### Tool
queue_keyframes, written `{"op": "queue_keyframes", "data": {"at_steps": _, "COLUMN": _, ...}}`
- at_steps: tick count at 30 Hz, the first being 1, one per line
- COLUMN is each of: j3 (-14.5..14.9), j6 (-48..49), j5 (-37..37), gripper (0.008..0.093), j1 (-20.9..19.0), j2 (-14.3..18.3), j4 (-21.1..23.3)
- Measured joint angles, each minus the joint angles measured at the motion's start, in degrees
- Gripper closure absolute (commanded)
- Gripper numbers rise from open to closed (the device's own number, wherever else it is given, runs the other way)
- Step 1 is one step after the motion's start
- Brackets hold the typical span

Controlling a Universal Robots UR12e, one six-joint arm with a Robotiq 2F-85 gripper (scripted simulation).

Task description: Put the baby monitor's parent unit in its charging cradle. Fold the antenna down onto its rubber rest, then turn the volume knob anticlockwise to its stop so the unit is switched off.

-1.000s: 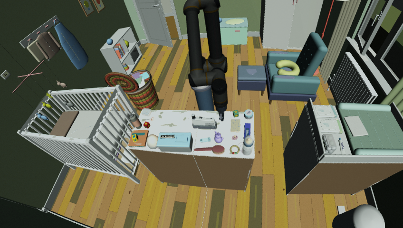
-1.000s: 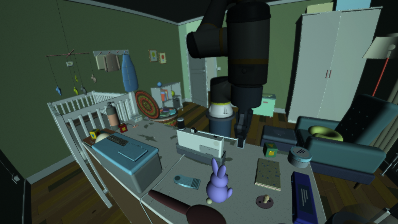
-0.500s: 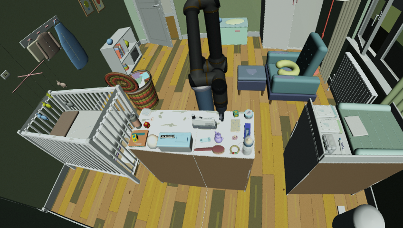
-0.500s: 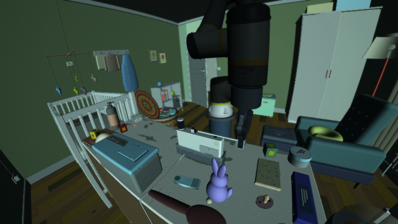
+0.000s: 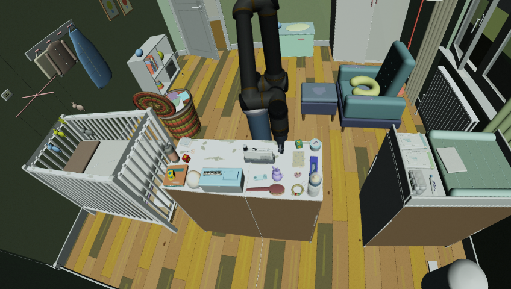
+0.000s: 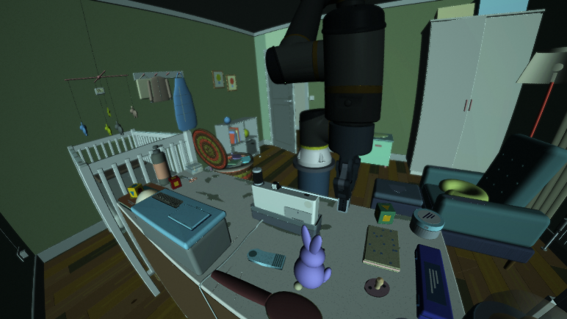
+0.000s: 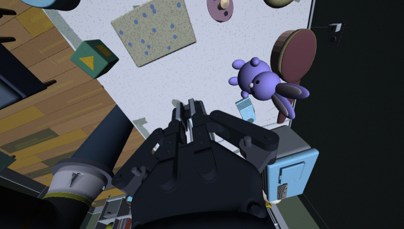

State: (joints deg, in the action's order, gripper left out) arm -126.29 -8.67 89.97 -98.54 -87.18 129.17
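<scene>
The white parent unit (image 6: 285,203) stands upright in its grey charging cradle (image 6: 283,223) near the back edge of the dresser top. A thin white antenna (image 6: 321,195) runs level from the unit's top right corner to my gripper (image 6: 343,203), which is closed on the antenna's tip just right of the unit. A small dark volume knob (image 6: 275,185) sits at the unit's top left corner. From the wrist camera my gripper (image 7: 187,112) points down at the white dresser top, and the unit is hidden behind it.
Behind the dresser stand the arm's blue pedestal (image 5: 260,125) and open wooden floor. Around the unit lie a purple bunny (image 6: 312,264), a green block (image 6: 384,213), a dotted pad (image 6: 382,248), a round tin (image 6: 426,223), a dark cylinder (image 6: 257,176) and a blue box (image 6: 180,228).
</scene>
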Motion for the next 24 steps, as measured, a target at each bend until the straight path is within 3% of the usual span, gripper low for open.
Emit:
{"op": "queue_keyframes", "data": {"at_steps": 16, "j3": 0.1, "j6": 0.0, "j5": 0.0, "gripper": 0.0934, "j1": 0.0, "j2": 0.0, "j4": -0.1}}
{"op": "queue_keyframes", "data": {"at_steps": 24, "j3": 0.1, "j6": 0.0, "j5": 0.0, "gripper": 0.0779, "j1": 0.0, "j2": 0.0, "j4": -0.1}}
